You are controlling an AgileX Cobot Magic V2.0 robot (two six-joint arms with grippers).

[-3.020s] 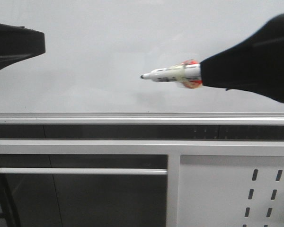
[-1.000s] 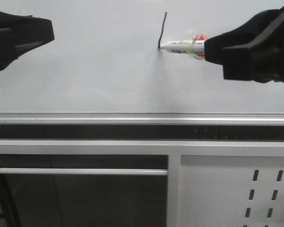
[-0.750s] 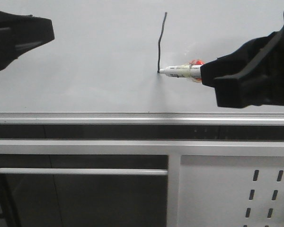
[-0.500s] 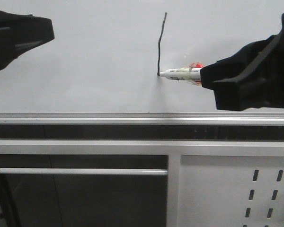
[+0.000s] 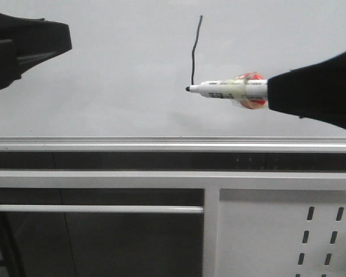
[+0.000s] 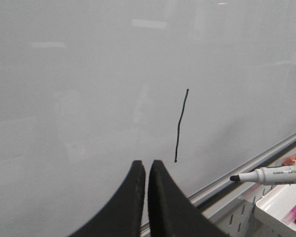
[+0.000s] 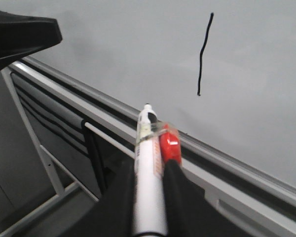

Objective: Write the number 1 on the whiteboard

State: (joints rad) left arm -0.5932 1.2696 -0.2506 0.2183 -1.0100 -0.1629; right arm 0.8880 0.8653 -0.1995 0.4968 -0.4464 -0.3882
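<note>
A thin black stroke, the number 1 [image 5: 194,51], runs nearly upright and slightly wavy on the whiteboard [image 5: 115,75], above its silver lower rim. Just below the stroke's lower end, the marker [image 5: 225,90] lies level with its black tip clear of the board. The right gripper [image 7: 150,170] has its jaws clamped on the marker's barrel. Well apart at the left, the left gripper [image 6: 146,170] hangs before the board, jaws pressed almost together, holding nothing.
</note>
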